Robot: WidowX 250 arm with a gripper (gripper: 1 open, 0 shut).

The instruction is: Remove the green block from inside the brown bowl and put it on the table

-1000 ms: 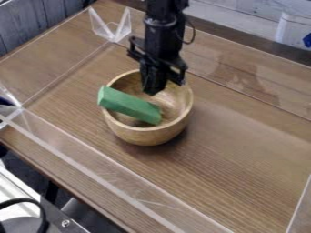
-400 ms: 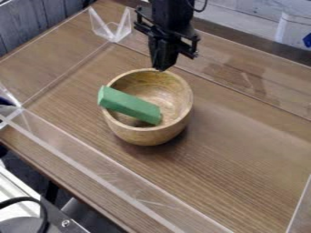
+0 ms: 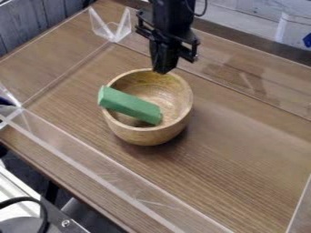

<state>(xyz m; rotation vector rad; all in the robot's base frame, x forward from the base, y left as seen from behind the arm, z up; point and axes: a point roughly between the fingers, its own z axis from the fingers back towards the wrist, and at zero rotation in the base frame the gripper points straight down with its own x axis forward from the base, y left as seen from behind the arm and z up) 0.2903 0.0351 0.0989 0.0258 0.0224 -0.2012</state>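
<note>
A matte green block (image 3: 130,106), a short bar, is lying in the wooden bowl (image 3: 165,132), leaning on its left rim, long axis running upper-left to lower-right. My gripper (image 3: 166,66) is hovering closed and empty above the far rim.

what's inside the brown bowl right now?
The green block lies in the brown bowl, tilted, its left end up on the rim. The rest of the inside shows bare wood. The bowl surface under the block is covered.
</note>
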